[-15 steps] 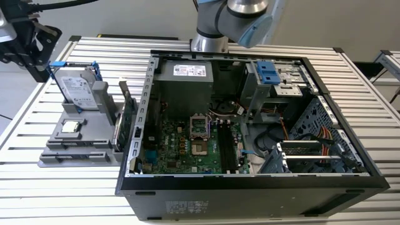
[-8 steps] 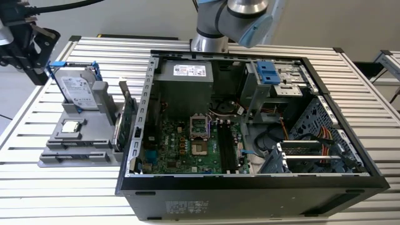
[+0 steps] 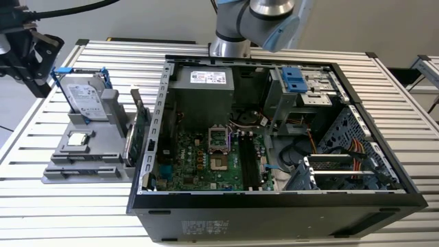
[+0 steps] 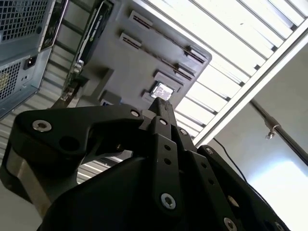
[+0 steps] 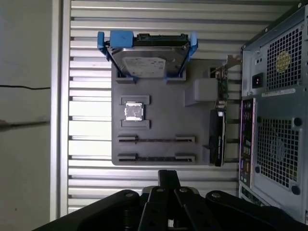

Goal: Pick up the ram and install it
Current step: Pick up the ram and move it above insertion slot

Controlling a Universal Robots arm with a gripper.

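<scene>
A slatted metal table point(image 3: 69, 206) stands before a pale wall point(image 3: 151, 20). A second table point(image 3: 428, 72) shows at the exterior view's right edge.

Read the exterior view as a clock face. An open computer case point(image 3: 274, 211) lies on its side at the centre. The arm's base point(image 3: 230, 46) stands at 12 o'clock. A grey tray point(image 3: 82, 174) lies at 9 o'clock, just beside the case.

Inside the case:
- A grey power supply point(image 3: 199, 98) sits at 12 o'clock.
- A green motherboard point(image 3: 199, 164) lies at 6 to 7 o'clock.
- A drive bay with a blue latch point(image 3: 295, 80) is at 1 o'clock.
- Orange cables point(image 3: 340, 149) run at 3 o'clock.

On the tray:
- A hard drive point(image 3: 86, 100) in a blue frame leans at the 12 o'clock end.
- A processor point(image 3: 79, 138) lies flat near the middle.
- A green card point(image 3: 141, 131) stands on edge along the 3 o'clock side, nearest the case.
- Two long slots point(image 5: 156, 139) lie side by side at the 6 o'clock end, each with a thin dark line along it.

Whether either line is the ram standing on edge, I cannot tell.

The gripper point(image 5: 168, 177) hangs high at 10 o'clock in the exterior view, well apart from the tray. In both wrist views its fingers point(image 4: 161, 108) meet tip to tip, fully closed, with the tray below them.
</scene>
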